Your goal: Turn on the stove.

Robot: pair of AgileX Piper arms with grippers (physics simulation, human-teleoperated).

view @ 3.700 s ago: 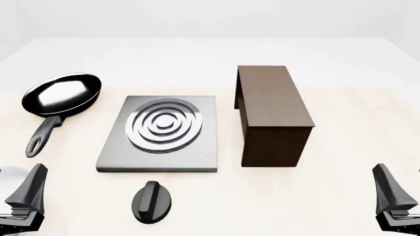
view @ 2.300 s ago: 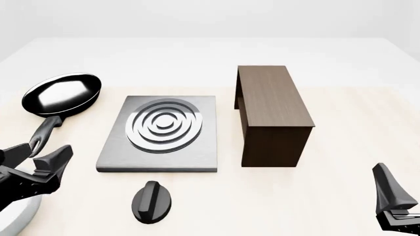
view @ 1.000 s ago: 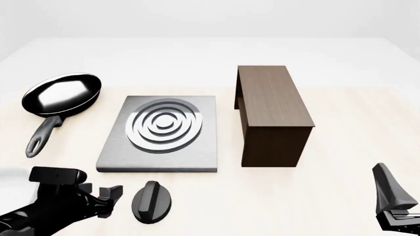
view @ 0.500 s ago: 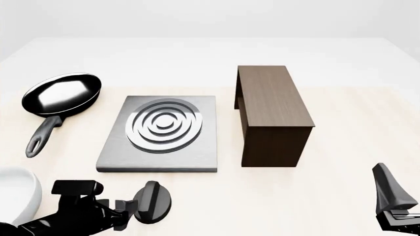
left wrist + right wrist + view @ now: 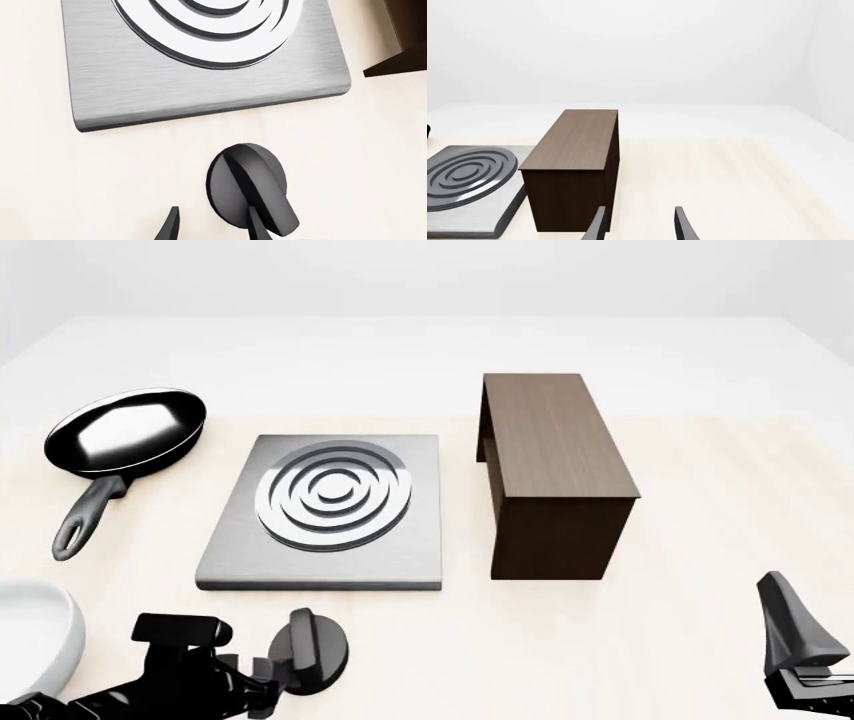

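The stove (image 5: 320,510) is a flat grey metal slab with silver concentric rings at the table's middle left. Its separate black round knob (image 5: 310,650) lies on the table just in front of the slab. My left gripper (image 5: 267,677) is low at the knob's left side. In the left wrist view the left gripper (image 5: 213,227) is open. One fingertip (image 5: 257,227) overlaps the knob (image 5: 247,192); the other is beside it over bare table. The slab's front edge (image 5: 207,85) lies beyond. My right gripper (image 5: 801,660) (image 5: 639,227) is open and empty at the front right.
A black frying pan (image 5: 127,430) lies at the far left, handle toward me. A dark brown wooden box (image 5: 554,475) (image 5: 574,165) stands right of the stove. The stove slab also shows in the right wrist view (image 5: 467,185). A white plate (image 5: 34,650) is at the front left.
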